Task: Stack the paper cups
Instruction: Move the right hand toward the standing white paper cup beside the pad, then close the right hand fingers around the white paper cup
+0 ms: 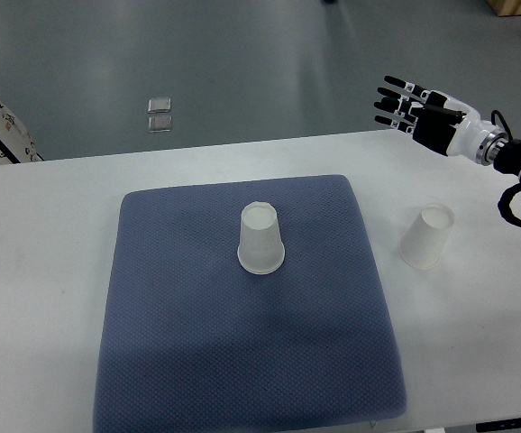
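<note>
**Right hand up and empty, both cups still apart**

Right black-and-white robot hand (411, 108) hovers with fingers (392, 94) spread, gripping nothing. Nearest target: white paper cup on the bare white table (477, 343), upside down (427, 236), below the fingertips and slightly toward the wrist side. Second white paper cup (261, 238), also inverted, sits mid blue textured mat (197, 361), well past the fingertips. Mat cup probably the stack base; loose cup likely gets grabbed first. Left arm out of view

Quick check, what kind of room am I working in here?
Probably a lab or test room, not a home: a plain white table with a blue mat, two paper cups, a bare grey floor, and the right hand raised.
</note>
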